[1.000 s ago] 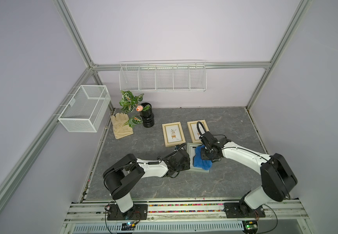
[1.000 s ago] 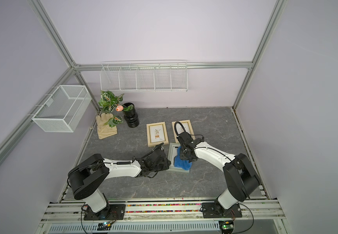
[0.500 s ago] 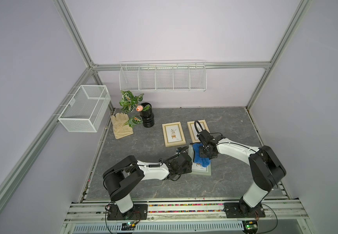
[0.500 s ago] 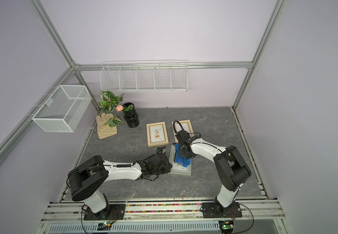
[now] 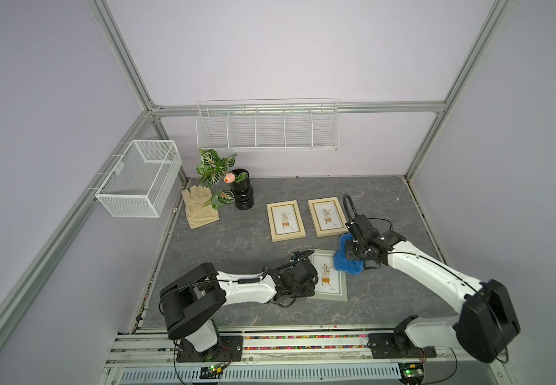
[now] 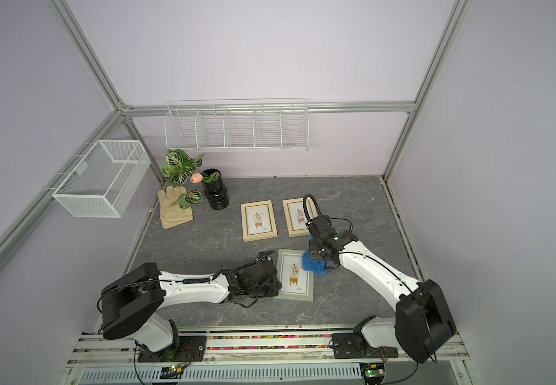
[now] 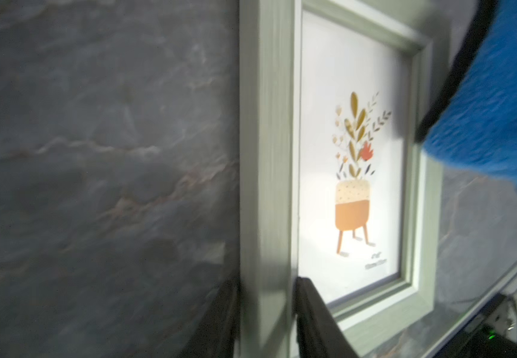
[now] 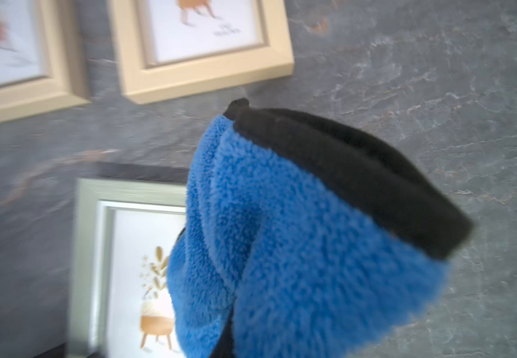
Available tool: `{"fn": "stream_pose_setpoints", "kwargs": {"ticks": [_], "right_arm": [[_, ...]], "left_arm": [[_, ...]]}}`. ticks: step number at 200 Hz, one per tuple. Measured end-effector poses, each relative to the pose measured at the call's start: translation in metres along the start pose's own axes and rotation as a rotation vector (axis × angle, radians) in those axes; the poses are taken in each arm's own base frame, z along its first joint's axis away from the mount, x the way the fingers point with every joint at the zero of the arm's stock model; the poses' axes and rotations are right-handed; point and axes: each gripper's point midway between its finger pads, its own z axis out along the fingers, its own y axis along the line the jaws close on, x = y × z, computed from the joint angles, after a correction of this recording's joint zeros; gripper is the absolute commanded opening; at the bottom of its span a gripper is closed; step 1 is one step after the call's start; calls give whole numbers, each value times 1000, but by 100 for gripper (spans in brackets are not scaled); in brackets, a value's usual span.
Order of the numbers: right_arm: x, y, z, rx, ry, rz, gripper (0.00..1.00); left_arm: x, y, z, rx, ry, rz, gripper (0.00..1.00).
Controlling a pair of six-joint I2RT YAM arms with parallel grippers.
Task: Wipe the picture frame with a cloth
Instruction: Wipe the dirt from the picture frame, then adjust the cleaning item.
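Note:
The picture frame (image 5: 326, 297), grey-green with a potted-plant print, lies on the dark stone table, seen in both top views (image 6: 295, 295). My left gripper (image 5: 312, 283) straddles its left rail (image 7: 266, 155). One finger is on the outside and one on the glass side, both close against the rail. The blue cloth (image 5: 346, 263) hangs bunched from my shut right gripper (image 5: 352, 255) at the frame's far right edge, overlapping that corner. In the right wrist view the cloth (image 8: 297, 248), with its black edge band, hides the fingers.
Two light-wood frames (image 5: 285, 220) (image 5: 327, 216) lie side by side just beyond. A black vase with a plant (image 5: 241, 193) and a beige glove (image 5: 200, 206) sit at the far left. A wire basket (image 5: 140, 178) and a wire shelf (image 5: 268, 125) hang on the walls.
My right gripper swept the cloth from the near part of the frame up to its far end, then off to its right edge. The left gripper stayed at the left rail.

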Motion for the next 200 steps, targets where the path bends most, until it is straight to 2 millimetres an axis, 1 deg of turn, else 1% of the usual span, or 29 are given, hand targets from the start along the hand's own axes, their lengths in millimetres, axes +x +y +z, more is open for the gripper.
{"fn": "stream_pose_setpoints", "kwargs": {"ticks": [18, 36, 48, 62, 70, 91, 110, 135, 174, 200], "right_arm": [[1, 9, -15, -98, -39, 5, 8], [11, 14, -23, -172, -49, 7, 9], [19, 17, -26, -217, -53, 11, 9], [28, 20, -29, -271, -53, 22, 10], [31, 23, -32, -308, -60, 31, 10], [37, 31, -38, -395, -81, 61, 10], [40, 37, -42, -455, -93, 84, 10], [41, 47, -46, -540, -113, 122, 11], [45, 67, -53, -653, -122, 159, 11], [40, 81, -63, -717, -146, 160, 11]], "left_arm": [[11, 16, -16, -74, 43, 30, 62], [17, 35, -29, -159, 70, 52, 66], [17, 44, -40, -198, 69, 71, 68], [10, 45, -56, -196, 33, 86, 71], [3, 41, -66, -171, -3, 91, 72], [-23, 22, -96, -75, -145, 95, 74], [-40, 8, -113, -6, -236, 105, 74], [-50, -14, -121, 101, -297, 144, 74], [-46, -45, -122, 318, -336, 220, 73], [-49, -75, -133, 457, -369, 268, 73]]}}
